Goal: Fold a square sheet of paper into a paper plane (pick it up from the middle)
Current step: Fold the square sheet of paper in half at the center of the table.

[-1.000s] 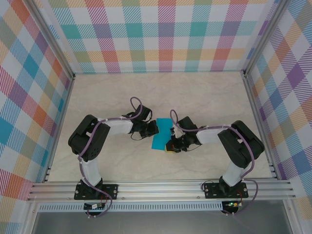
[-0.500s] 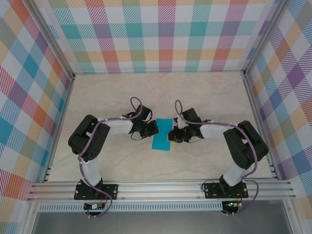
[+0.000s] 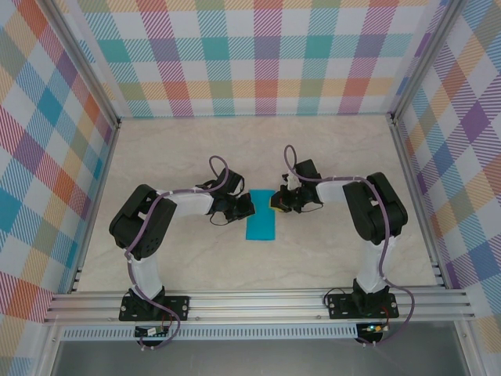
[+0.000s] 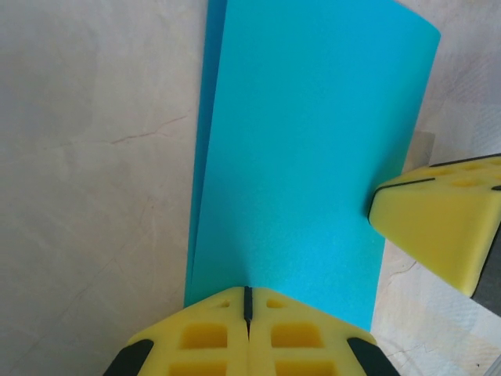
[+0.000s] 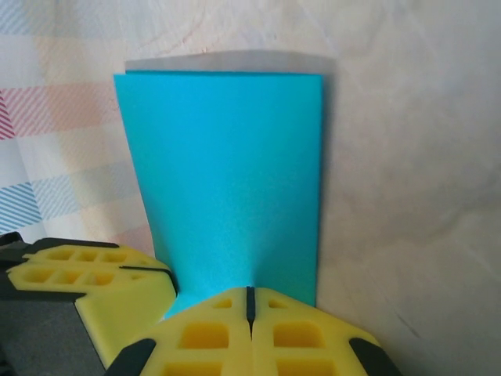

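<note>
The square sheet of paper (image 3: pixel 261 223) lies on the table folded into a narrow teal-blue rectangle, its double edge visible in the left wrist view (image 4: pixel 305 157). My left gripper (image 3: pixel 250 206) is shut, its tips resting on the paper's left edge about midway along. My right gripper (image 3: pixel 273 202) is shut too, its tips on the paper's right side at the far end (image 5: pixel 250 291). No paper shows between either pair of jaws. The paper (image 5: pixel 227 172) bulges slightly in front of the right tips. Each wrist view catches the other gripper's yellow fingers (image 4: pixel 438 223) (image 5: pixel 86 274).
The marble-patterned table (image 3: pixel 258 149) is walled by plaid panels on three sides. Aluminium rails (image 3: pixel 258 301) run along the near edge where the arm bases stand. Bare table lies beyond and in front of the paper.
My right gripper slid from the paper's near right edge along that side to its far end, the arm swinging away from me. The left gripper and the paper stayed put.
</note>
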Robot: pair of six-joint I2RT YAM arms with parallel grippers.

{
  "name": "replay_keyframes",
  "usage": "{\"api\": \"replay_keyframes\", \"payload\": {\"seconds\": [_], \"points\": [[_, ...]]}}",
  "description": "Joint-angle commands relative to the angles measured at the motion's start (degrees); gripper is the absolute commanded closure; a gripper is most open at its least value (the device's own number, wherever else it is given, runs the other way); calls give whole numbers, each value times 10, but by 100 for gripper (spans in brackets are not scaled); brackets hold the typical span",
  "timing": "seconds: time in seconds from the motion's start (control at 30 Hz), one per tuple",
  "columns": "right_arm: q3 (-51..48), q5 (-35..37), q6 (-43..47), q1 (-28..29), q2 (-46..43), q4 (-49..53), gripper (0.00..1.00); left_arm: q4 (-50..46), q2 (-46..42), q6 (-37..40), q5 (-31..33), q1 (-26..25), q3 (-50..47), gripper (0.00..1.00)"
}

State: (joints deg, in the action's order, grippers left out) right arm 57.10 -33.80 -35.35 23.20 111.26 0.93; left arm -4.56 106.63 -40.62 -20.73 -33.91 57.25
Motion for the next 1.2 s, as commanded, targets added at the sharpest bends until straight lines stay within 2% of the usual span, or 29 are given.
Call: {"api": "replay_keyframes", "payload": {"seconds": [0.0,0.2,0.57,0.7,0.97,1.17], "points": [[12,-7,1,-6,3,-2,100,-98,6,11,37,-5,-15,100],[50,-13,21,-14,-8,23,100,-98,9,10,37,-5,-13,100],[102,-23,27,-20,55,38,100,-101,4,6,36,-6,-12,100],[112,-2,34,-20,70,58,100,-100,4,6,35,-6,-11,100],[135,3,57,-21,48,96,100,-105,4,6,37,-6,-9,100],[167,-3,62,-23,75,111,100,-101,4,1,34,-6,-7,100]]}}
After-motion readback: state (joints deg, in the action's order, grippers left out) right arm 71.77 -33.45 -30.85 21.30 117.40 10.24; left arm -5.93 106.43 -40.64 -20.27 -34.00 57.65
